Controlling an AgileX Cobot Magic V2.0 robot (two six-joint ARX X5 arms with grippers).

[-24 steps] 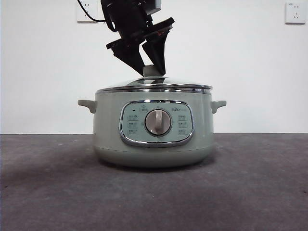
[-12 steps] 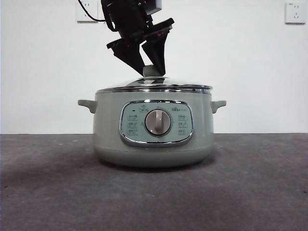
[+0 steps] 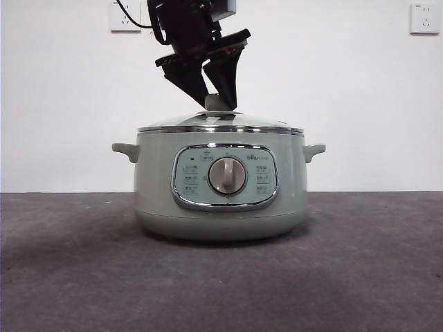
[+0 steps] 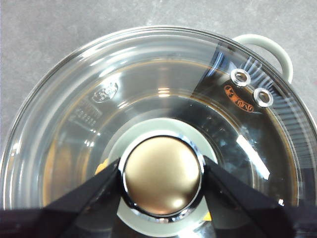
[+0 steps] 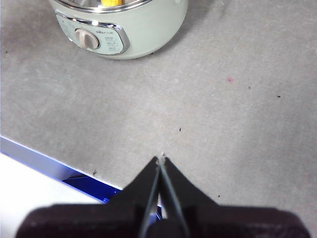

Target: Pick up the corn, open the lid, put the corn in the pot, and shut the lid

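Observation:
The pale green pot (image 3: 152, 187) stands mid-table with the glass lid (image 3: 263, 123) lying level on its rim. My left gripper (image 3: 217, 102) comes down from above, shut on the lid's round knob (image 4: 162, 176), one jaw touching each side. The corn shows only as yellow bits through the glass (image 4: 101, 167), inside the pot; the right wrist view also shows its yellow (image 5: 110, 3) under the lid. My right gripper (image 5: 161, 158) is shut and empty, above bare table well away from the pot (image 5: 148, 29).
The pot has a small handle on each side (image 3: 315, 151) and a silver dial (image 3: 227, 176) on its front panel. Wall sockets (image 3: 423, 17) are behind. The right wrist view shows the table's edge with a blue strip (image 5: 49, 158).
The lid was slightly tilted on the pot and now lies flat on the rim. The left gripper stays on the knob.

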